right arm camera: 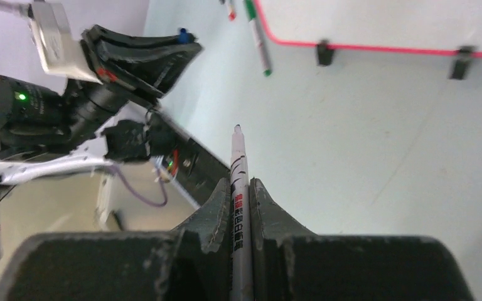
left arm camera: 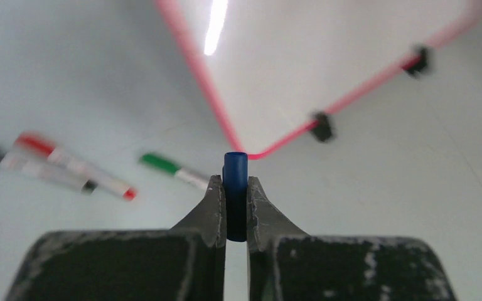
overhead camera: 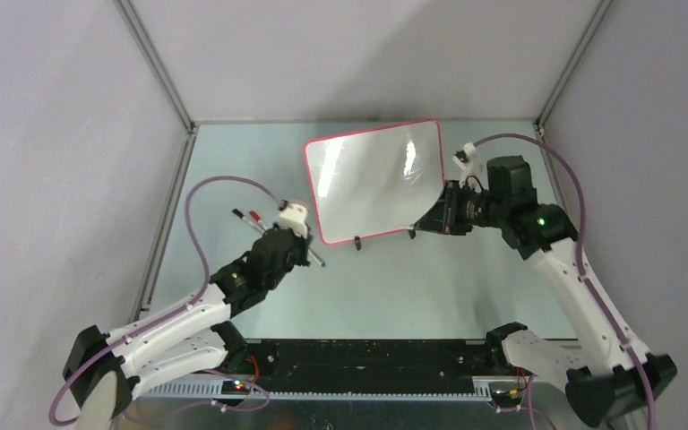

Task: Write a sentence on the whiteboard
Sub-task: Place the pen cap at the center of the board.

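Observation:
The whiteboard (overhead camera: pixel 372 179), glossy white with a thin red frame and two black feet, stands at the back middle of the table. Its face shows only glare, and no sentence is visible on it. It also shows in the left wrist view (left arm camera: pixel 326 56) and the right wrist view (right arm camera: pixel 383 19). My left gripper (overhead camera: pixel 303 240) (left arm camera: pixel 235 188) is shut on a blue marker cap (left arm camera: pixel 235 169), just short of the board's near left corner. My right gripper (overhead camera: pixel 423 224) (right arm camera: pixel 240 188) is shut on an uncapped white marker (right arm camera: pixel 238 157), held high beside the board's right foot.
A red-capped marker (left arm camera: pixel 75 164) and a dark-capped one (left arm camera: pixel 0 155) lie together left of the board (overhead camera: pixel 246 218). A green-capped marker (left arm camera: pixel 172 168) (right arm camera: pixel 260 44) lies near the board's left corner. The left gripper (right arm camera: pixel 157 53) shows in the right wrist view. Grey walls enclose the table.

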You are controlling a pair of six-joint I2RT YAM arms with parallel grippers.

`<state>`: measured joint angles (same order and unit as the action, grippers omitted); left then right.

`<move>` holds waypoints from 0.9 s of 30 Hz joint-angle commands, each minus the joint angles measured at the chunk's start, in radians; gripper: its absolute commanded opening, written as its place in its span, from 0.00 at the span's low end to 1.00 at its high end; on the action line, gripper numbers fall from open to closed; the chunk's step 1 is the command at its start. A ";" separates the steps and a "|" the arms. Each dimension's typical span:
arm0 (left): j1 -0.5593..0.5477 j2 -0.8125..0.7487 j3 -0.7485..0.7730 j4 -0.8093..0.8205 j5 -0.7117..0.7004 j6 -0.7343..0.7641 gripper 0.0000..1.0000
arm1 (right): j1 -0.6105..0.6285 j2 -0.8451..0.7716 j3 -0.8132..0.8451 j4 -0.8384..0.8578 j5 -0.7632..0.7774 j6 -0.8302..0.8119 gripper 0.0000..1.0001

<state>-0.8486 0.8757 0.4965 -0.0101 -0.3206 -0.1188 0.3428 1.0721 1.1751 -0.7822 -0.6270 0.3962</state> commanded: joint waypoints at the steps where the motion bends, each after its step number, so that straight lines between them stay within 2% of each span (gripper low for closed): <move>1: 0.136 0.033 0.144 -0.329 -0.333 -0.495 0.00 | 0.000 -0.133 -0.068 0.118 0.260 0.081 0.00; 6: 0.227 0.226 0.291 -0.608 -0.352 -0.716 0.00 | 0.008 -0.233 -0.113 0.139 0.443 0.126 0.00; 8: 0.239 0.314 0.330 -0.741 -0.397 -0.813 0.00 | 0.028 -0.258 -0.118 0.119 0.628 0.134 0.00; 12: 0.258 0.460 0.378 -0.842 -0.416 -0.924 0.00 | 0.082 -0.296 -0.152 0.117 0.789 0.138 0.00; 17: 0.264 0.482 0.348 -0.805 -0.392 -0.962 0.00 | 0.087 -0.309 -0.179 0.106 0.814 0.109 0.00; 27: 0.402 0.443 0.183 -0.546 -0.096 -0.891 0.05 | 0.085 -0.391 -0.222 0.143 0.710 0.042 0.00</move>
<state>-0.5007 1.3449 0.7261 -0.6773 -0.5373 -1.0050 0.4244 0.7284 0.9585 -0.6975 0.1154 0.4747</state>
